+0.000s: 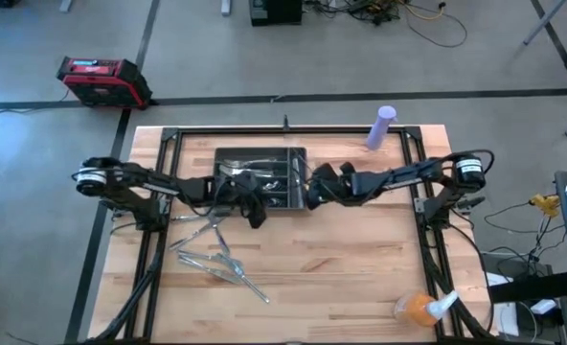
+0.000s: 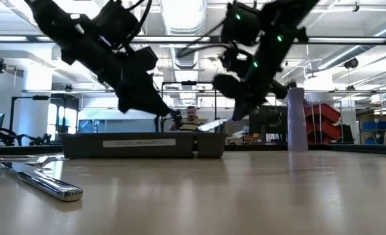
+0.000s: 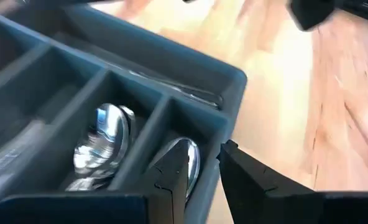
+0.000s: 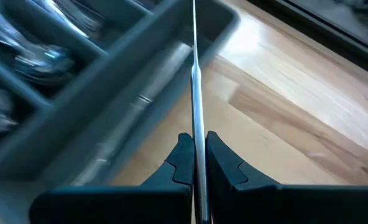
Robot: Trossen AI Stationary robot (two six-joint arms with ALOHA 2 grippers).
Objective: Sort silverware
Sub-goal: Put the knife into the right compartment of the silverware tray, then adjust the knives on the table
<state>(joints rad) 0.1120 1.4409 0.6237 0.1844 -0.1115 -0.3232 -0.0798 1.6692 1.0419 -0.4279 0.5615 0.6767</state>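
Over the tray [image 1: 228, 156] | right gripper [image 4: 196, 151] clamped on a knife [image 4: 194, 74] — lower it flat along its slot | left gripper [image 3: 204, 163] astride the tray's rim — keep steady.

Grey concrete floor [image 1: 264, 57], red toolbox [image 1: 102, 79]

We saw a dark grey plastic tray [image 1: 260, 153] on a light brown striped wooden table [image 1: 341, 259]. Shiny silver metal spoons [image 3: 103, 140] lay inside it. A thin silver metal knife [image 4: 195, 93] gleamed. A pale purple tall bottle [image 1: 381, 126] stood near a black frame [image 1: 418, 144].
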